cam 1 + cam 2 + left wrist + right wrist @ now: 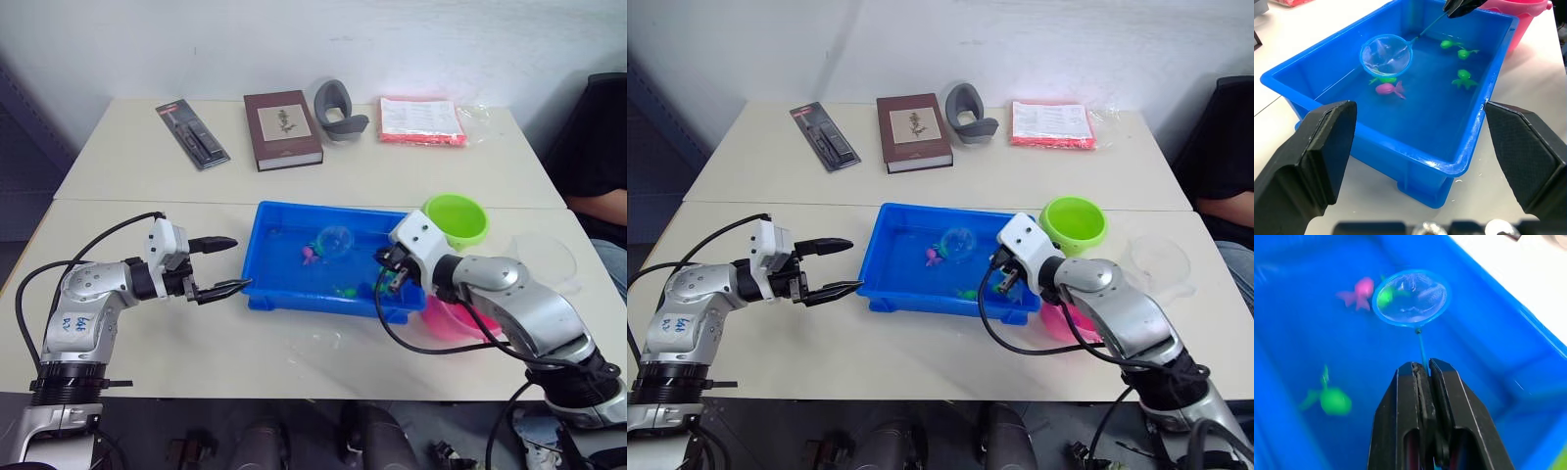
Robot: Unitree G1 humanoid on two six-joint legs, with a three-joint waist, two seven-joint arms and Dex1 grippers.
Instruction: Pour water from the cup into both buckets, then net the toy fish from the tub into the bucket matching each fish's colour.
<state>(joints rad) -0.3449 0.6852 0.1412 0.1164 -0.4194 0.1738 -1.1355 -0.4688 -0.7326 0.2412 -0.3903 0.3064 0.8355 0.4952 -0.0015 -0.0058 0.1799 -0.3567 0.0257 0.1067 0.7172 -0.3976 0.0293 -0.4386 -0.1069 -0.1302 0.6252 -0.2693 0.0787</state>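
Closed fingers (pixel 1422 377) pinch net (pixel 1411 297) over green fish (pixel 1385 297).

pink bucket (pixel 453 319): mostly hidden behind the right arm, rim and part of the wall showing | net (pixel 1411 297): handle's lower end hidden between the right gripper (pixel 1423 369) fingers | green fish (pixel 1385 297) at the hoop's 9 o'clock: blurred, under or beside the mesh unclear

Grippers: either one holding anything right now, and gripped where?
The right gripper is shut on the net, pinching its thin handle, hoop over the tub. The left gripper is open beside the tub, holding nothing.
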